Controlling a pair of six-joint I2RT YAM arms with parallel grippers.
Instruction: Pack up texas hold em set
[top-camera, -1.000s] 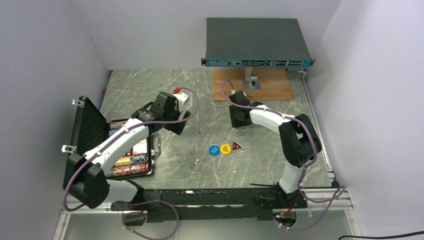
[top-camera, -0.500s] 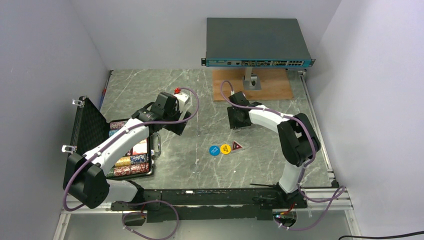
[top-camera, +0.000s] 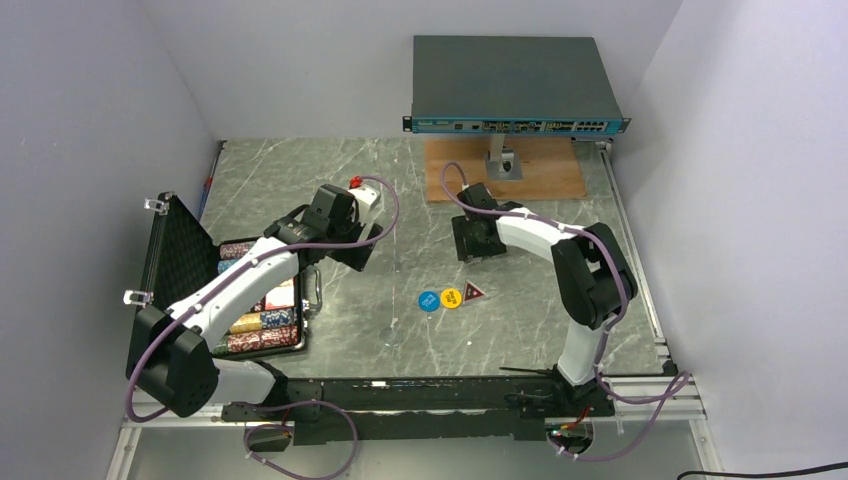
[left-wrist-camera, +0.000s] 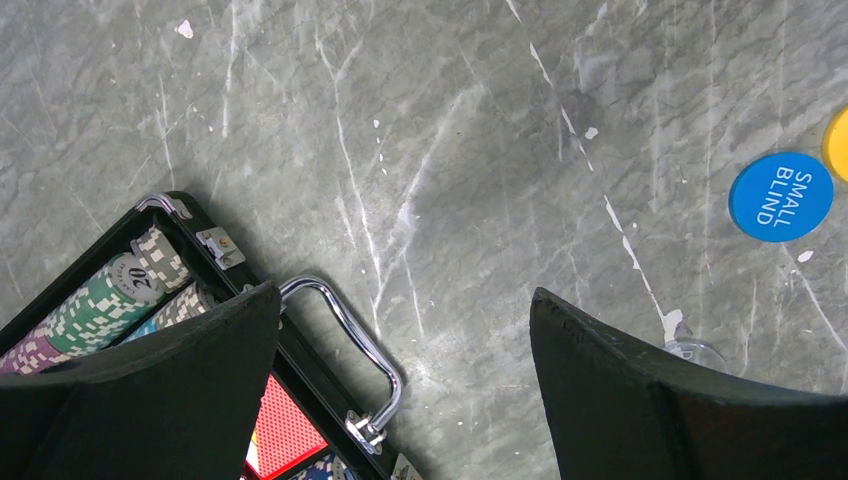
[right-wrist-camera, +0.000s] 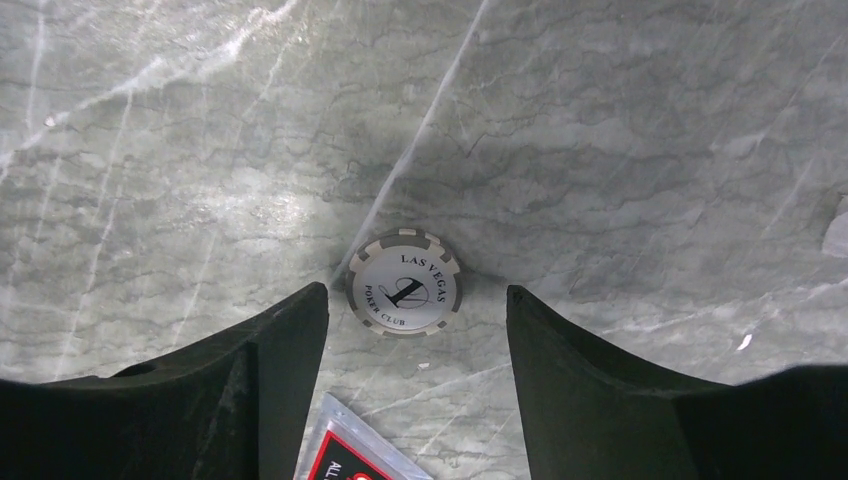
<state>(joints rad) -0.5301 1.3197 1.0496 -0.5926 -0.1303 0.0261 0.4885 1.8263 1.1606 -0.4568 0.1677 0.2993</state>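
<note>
An open black briefcase (top-camera: 262, 318) lies on the grey marble table (top-camera: 520, 320), its foam-lined lid (top-camera: 180, 258) standing up. Rows of multicoloured chips (left-wrist-camera: 98, 300) fill it.

The left gripper (left-wrist-camera: 400, 298) hangs above the table with its jaws spread wide and nothing between them. In the left wrist view the briefcase sits behind its left jaw, and the silver handle (left-wrist-camera: 352, 338) reaches into the gap. Well off beyond the right jaw lies a blue disc (left-wrist-camera: 780, 196) marked "SMALL BLIND", with the edge of a yellow disc (left-wrist-camera: 838, 142) just past it. From above, a red triangular token (top-camera: 473, 291) lies just beside the yellow disc.

The right gripper (top-camera: 478, 240) points down at the table, jaws partly apart and gripping nothing. A grey and white Las Vegas poker chip (right-wrist-camera: 405, 283) lies flat between the fingertips, touching neither. In front of it, between the jaws, shows the corner of the red triangular token.
</note>
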